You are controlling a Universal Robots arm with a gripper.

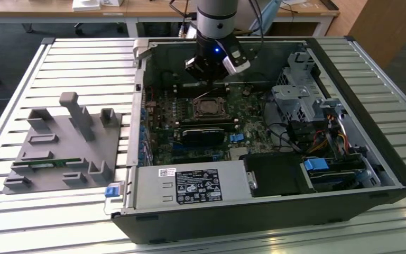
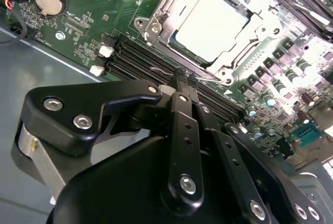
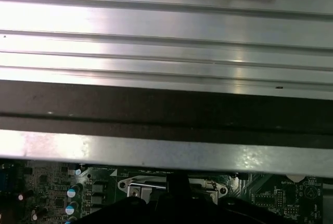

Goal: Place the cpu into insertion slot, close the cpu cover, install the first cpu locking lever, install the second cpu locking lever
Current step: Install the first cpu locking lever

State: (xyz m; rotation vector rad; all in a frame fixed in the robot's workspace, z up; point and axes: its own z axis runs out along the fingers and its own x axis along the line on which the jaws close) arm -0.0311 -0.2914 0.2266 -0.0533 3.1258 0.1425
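the cpu [image 2: 208, 25] sits in its socket on the motherboard [image 2: 104, 5], the cpu cover [image 2: 171, 21] apparently down around it. the end effector [image 2: 183, 78] hovers just beside the socket, fingers pressed together, holding nothing.

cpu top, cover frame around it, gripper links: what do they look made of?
Square pale cpu: bare metal lid, satin, glaring bright under the light. Silvery cpu cover framing it: thin stamped sheet metal, shiny, judging by its bent edges. Black gripper links: looks like black-coated metal, semi-gloss, with silver screws; could be moulded plastic.
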